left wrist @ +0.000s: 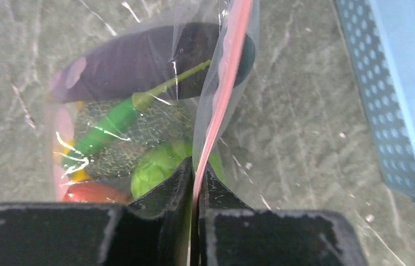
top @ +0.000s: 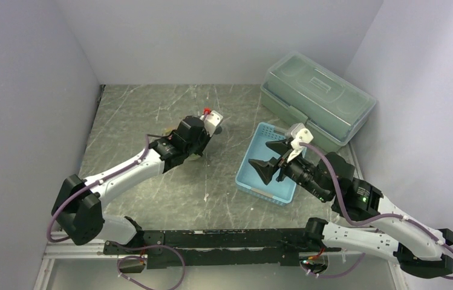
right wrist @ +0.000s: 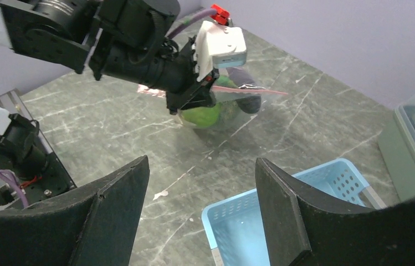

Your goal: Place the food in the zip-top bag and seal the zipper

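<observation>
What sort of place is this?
Probably a robot test cell: plain walls enclose a marble-patterned table; a left arm and right arm are bolted at its near edge; toy food fills a bag.

food (left wrist: 155, 163) in zip-top bag (left wrist: 208, 119); basket (top: 264, 193) right of bag; lidded box (top: 317, 96) behind basket

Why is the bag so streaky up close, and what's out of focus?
Left wrist view: white glare streaks on the crinkly clear bag; the black jaws pinching its pink strip are blurred, too near the lens. Right wrist view: its own jaws soft-edged, the blue basket sharper. Top view: even light, soft shadows.
</observation>
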Available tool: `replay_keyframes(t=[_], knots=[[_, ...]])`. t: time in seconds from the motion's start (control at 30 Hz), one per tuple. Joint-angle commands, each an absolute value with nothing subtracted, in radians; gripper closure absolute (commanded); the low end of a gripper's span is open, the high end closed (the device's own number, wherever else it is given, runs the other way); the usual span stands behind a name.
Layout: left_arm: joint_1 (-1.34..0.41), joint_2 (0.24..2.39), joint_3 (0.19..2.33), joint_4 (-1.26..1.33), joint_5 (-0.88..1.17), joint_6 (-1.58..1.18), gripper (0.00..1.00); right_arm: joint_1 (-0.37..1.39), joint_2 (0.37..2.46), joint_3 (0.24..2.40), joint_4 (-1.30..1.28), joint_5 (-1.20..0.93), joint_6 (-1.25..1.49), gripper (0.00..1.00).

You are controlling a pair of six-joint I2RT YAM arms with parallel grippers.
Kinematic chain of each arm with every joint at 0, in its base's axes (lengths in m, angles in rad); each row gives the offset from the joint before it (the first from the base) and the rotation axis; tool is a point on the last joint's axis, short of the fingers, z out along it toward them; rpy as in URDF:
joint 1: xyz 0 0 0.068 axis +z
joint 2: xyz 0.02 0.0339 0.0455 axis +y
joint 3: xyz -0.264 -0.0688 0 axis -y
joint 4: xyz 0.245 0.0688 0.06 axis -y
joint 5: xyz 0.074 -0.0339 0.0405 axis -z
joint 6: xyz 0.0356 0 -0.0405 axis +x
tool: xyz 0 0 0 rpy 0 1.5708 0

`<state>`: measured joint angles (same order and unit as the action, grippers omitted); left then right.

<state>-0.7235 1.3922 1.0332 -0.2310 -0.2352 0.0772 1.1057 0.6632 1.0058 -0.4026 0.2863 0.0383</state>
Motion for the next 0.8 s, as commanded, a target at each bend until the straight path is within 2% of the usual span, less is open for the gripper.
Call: replay_keyframes(t=[0.0,0.3,0.53,0.77], knots=[[-0.748,1.336,1.02,-0.286,-0.163,-0.058,0.84,1.104,0.689,0.998,-0.375,0.342,0.062,0.26],[-0.785,1.257,1.001,-0.329,-0.016,-0.153,0.66,1.1,0.744,0.977,-0.351,0.381,0.076,0.21],[-0.799,1.169,1.036,-0.401,0.083,-0.186,0.6,1.083,0.798,0.972,-0.355,0.405,0.097,0.17],[-0.799,1.065,1.093,-0.485,0.07,-0.189,0.48,1.026,0.843,0.955,-0.348,0.39,0.13,0.13]])
